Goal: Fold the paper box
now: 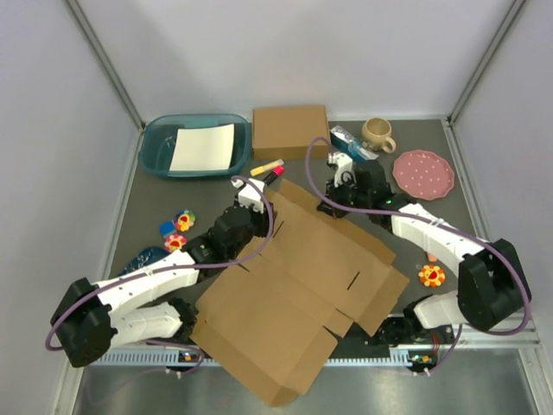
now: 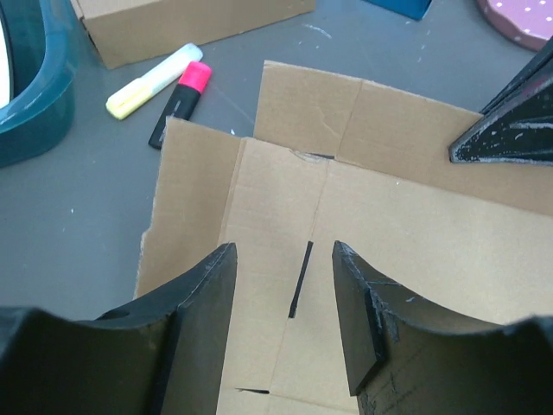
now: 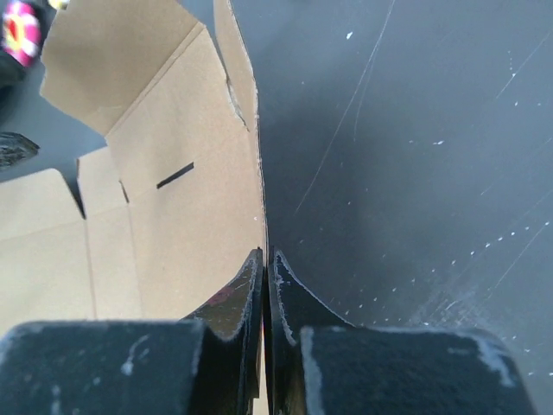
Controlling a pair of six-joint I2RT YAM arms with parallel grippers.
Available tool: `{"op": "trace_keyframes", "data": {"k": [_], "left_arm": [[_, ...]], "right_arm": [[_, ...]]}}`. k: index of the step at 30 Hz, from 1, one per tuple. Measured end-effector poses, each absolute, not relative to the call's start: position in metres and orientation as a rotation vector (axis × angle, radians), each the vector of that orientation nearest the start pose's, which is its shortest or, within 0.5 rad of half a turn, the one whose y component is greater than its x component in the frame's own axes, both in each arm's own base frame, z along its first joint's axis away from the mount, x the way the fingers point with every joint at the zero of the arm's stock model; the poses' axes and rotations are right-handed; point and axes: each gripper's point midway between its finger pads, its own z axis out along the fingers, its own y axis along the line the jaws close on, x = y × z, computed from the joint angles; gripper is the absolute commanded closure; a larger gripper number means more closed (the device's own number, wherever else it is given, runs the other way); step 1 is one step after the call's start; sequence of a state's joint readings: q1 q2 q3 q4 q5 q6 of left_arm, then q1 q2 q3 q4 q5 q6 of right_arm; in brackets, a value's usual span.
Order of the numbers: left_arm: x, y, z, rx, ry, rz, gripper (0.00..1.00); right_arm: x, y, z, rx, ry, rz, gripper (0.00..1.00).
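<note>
The paper box (image 1: 294,294) lies as a large brown die-cut sheet across the middle of the table, its near end over the front edge. My left gripper (image 1: 257,195) hovers open over the sheet's far left corner. In the left wrist view its fingers (image 2: 216,285) straddle a slot in the paper box (image 2: 389,225) with nothing between them. My right gripper (image 1: 335,207) is at the far edge, shut on a flap that stands upright. In the right wrist view the thin edge of the paper box (image 3: 190,216) runs straight into the closed right gripper (image 3: 266,255).
A smaller cardboard box (image 1: 290,130) and a teal basin (image 1: 155,149) holding white paper stand at the back. Yellow and pink markers (image 1: 266,168) lie just beyond the sheet. A mug (image 1: 378,133), a pink plate (image 1: 423,173) and flower toys (image 1: 181,220) sit around it.
</note>
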State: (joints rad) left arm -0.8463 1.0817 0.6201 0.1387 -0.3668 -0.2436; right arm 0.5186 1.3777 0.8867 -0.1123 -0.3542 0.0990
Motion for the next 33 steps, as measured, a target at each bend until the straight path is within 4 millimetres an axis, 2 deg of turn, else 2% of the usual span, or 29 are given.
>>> {"op": "trace_keyframes", "data": {"k": [4, 9, 16, 20, 21, 25, 30, 33], "left_arm": [[0.28, -0.236, 0.184, 0.332, 1.829, -0.408, 0.44], [0.289, -0.231, 0.198, 0.331, 1.794, -0.385, 0.43], [0.311, -0.202, 0.236, 0.229, 1.706, -0.412, 0.42], [0.319, -0.192, 0.243, 0.21, 1.691, -0.433, 0.34], [0.319, -0.193, 0.244, 0.222, 1.69, -0.449, 0.3], [0.322, -0.21, 0.25, 0.311, 1.691, -0.556, 0.28], [0.326, -0.239, 0.27, 0.43, 1.67, -0.695, 0.27], [0.332, -0.256, 0.279, 0.485, 1.669, -0.76, 0.3]], "right_arm": [[0.306, 0.24, 0.154, -0.579, 2.123, 0.865, 1.0], [0.301, 0.242, 0.165, -0.535, 2.095, 1.025, 1.0], [0.296, 0.241, 0.173, -0.452, 2.066, 1.237, 1.0], [0.296, 0.24, 0.176, -0.445, 2.061, 1.253, 1.0], [0.296, 0.24, 0.175, -0.445, 2.061, 1.252, 1.0], [0.296, 0.239, 0.178, -0.456, 2.051, 1.24, 1.0], [0.294, 0.239, 0.18, -0.47, 2.041, 1.232, 1.0], [0.292, 0.239, 0.176, -0.477, 2.05, 1.226, 1.0]]}}
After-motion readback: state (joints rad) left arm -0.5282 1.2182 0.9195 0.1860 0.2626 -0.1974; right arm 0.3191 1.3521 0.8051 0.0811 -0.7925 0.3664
